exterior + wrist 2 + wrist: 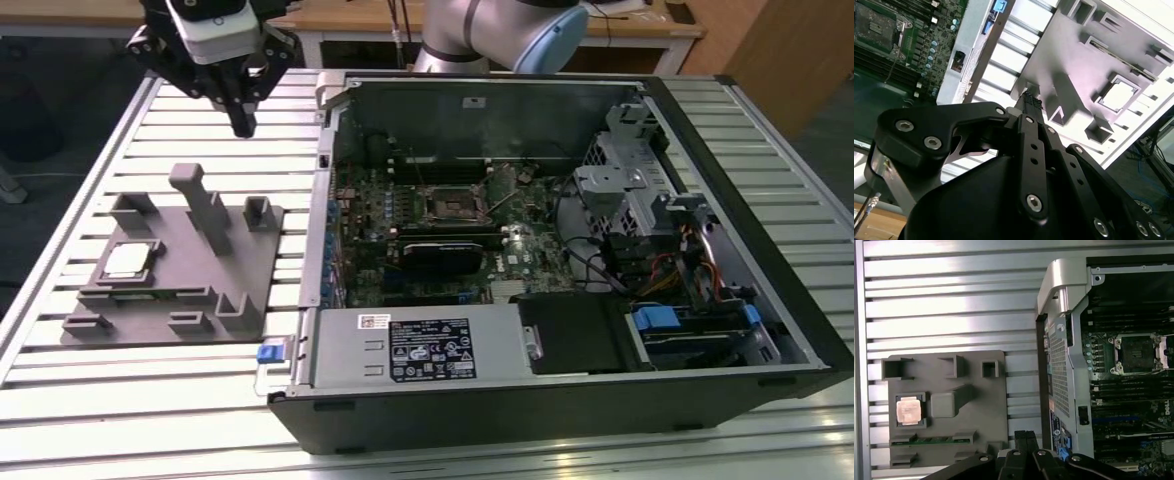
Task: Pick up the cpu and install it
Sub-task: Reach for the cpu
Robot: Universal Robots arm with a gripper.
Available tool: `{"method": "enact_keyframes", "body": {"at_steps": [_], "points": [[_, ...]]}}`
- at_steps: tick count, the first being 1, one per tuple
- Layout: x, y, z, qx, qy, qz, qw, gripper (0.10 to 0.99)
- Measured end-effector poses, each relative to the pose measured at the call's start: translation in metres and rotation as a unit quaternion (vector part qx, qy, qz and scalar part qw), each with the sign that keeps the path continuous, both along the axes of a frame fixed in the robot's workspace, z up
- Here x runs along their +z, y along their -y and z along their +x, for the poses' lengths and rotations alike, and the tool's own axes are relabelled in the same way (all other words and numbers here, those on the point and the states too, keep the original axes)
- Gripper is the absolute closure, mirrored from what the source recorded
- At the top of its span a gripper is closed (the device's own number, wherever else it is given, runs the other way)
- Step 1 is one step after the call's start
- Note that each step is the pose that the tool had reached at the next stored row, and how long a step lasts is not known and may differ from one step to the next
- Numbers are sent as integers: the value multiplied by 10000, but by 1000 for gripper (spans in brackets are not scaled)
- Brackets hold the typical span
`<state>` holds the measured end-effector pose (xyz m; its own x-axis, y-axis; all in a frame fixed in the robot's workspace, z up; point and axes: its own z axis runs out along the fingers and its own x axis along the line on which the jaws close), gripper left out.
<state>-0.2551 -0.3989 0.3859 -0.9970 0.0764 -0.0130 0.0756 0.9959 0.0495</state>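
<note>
The black two-fingered tool [242, 125] hangs in the air over the slatted aluminium desk [147, 400], clear of the grey plastic fixture plate [174, 290] and touching nothing. In both wrist views its fingertips [1020, 436] stand pressed together, narrow, with nothing between them.

The small flat square cpu with a silvery metal top [130, 260] lies flat in a square recess of the fixture plate. In the exterior view that recess is on the plate's left side, well apart from the tool. In the first wrist view the cpu [908, 410] shows a pinkish sheen, and a grey block stands just beside it on the plate. The second wrist view shows the cpu [1117, 95] seated in the same framed pocket.

The open black computer case [534, 415] lies on the desk on the exterior view's right of the fixture plate, just beside it. Inside, on the green motherboard, sits the black square-framed socket [447, 205], well apart from the fixture plate.
</note>
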Motion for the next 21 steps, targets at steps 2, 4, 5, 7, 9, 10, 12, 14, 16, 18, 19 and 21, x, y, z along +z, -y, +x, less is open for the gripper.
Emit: {"method": "enact_keyframes", "body": {"at_steps": [2, 4, 5, 7, 9, 10, 12, 14, 16, 18, 19, 21], "points": [[-1, 0, -16, 0, 0, 0, 10000, 980], [-2, 0, -32, 0, 0, 0, 10000, 980], [-2, 0, -40, 0, 0, 0, 10000, 980], [-3, 0, -56, 0, 0, 0, 10000, 980], [-3, 0, -69, 0, 0, 0, 10000, 980], [-3, 0, -76, 0, 0, 0, 10000, 980], [-4, 0, -91, 0, 0, 0, 10000, 980], [-5, 0, -107, 0, 0, 0, 10000, 980], [-5, 0, -121, 0, 0, 0, 10000, 980], [-5, 0, -134, 0, 0, 0, 10000, 980], [-6, 0, -141, 0, 0, 1, 10000, 980], [-6, 0, -155, 0, 0, 0, 10000, 980]]}}
